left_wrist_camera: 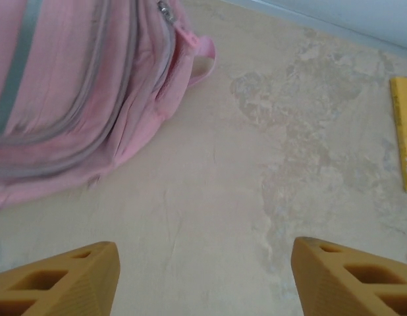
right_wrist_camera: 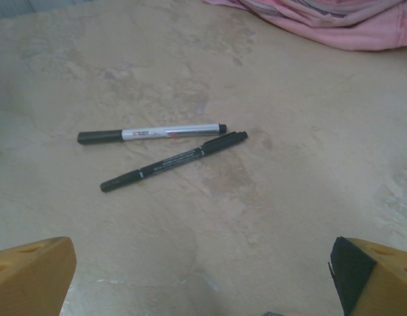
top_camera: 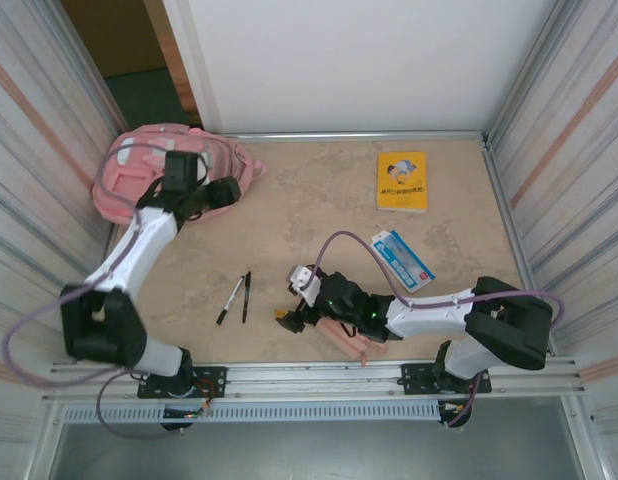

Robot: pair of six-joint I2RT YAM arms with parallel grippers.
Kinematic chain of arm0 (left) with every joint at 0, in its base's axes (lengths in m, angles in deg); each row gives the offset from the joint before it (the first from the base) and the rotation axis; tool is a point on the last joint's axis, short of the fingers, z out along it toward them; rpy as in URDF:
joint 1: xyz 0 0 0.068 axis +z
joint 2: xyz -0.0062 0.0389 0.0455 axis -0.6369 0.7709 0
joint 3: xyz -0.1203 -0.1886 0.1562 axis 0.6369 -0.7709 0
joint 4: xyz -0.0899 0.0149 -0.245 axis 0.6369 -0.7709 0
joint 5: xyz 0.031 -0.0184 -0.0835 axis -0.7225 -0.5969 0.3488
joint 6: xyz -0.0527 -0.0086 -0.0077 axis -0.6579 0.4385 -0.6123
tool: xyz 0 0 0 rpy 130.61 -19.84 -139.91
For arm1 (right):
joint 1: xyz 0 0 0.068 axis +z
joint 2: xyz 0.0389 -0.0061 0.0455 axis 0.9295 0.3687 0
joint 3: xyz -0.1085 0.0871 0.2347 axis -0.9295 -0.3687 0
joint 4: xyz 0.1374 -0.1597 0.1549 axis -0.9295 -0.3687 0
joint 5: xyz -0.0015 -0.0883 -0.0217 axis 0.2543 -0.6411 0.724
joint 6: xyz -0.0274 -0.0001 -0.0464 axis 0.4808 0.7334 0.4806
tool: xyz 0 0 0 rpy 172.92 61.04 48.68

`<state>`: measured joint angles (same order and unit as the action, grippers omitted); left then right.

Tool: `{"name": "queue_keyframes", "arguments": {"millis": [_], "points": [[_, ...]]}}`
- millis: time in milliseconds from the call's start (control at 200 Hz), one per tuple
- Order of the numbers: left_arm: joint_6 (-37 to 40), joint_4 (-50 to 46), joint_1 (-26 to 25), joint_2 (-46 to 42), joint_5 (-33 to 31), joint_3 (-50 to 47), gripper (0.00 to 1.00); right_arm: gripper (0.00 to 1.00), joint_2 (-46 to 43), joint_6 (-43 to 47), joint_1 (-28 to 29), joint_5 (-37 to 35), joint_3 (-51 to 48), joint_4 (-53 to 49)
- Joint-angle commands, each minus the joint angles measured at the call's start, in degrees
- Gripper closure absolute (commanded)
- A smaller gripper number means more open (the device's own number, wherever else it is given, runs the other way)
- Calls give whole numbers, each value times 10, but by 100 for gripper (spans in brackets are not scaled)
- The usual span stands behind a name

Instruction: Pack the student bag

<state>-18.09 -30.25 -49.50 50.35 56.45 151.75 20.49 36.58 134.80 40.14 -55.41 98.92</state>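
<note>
Left end effector [left_wrist_camera: 203,280] is seen open over bare counter [left_wrist_camera: 256,197], nothing gripped. The bag [left_wrist_camera: 65,99] lies slumped just ahead, to its left. Soft, limp fabric is judged likely to sag, so the zip pull [left_wrist_camera: 165,9] or strap [left_wrist_camera: 202,62] is favoured. Right end effector [right_wrist_camera: 203,276] is spread wide, pens [right_wrist_camera: 174,160] ahead.

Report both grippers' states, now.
Left gripper: open, holding nothing, near the student bag.
Right gripper: open, holding nothing, facing the black pen and silver marker.
</note>
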Motion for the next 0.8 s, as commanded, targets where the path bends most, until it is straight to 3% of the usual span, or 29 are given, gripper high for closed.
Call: {"name": "queue_keyframes", "arguments": {"millis": [0, 120, 416, 511, 626, 797], "points": [[70, -9, -19, 82, -33, 67, 33, 1, 28, -11, 4, -37, 43, -47], [112, -2, -30, 172, -55, 131, 33, 1, 30, -14, 4, -34, 44, -48], [92, 2, -29, 339, -166, 288, 31, 1, 36, -18, 4, -37, 58, -66], [86, -37, -21, 399, -171, 358, 32, 1, 39, -20, 5, -28, 63, -71], [97, -78, -20, 439, -148, 414, 56, 1, 44, -22, 5, -37, 67, -77], [154, -70, -26, 427, -63, 381, 84, 1, 41, -24, 5, -50, 68, -84]]}}
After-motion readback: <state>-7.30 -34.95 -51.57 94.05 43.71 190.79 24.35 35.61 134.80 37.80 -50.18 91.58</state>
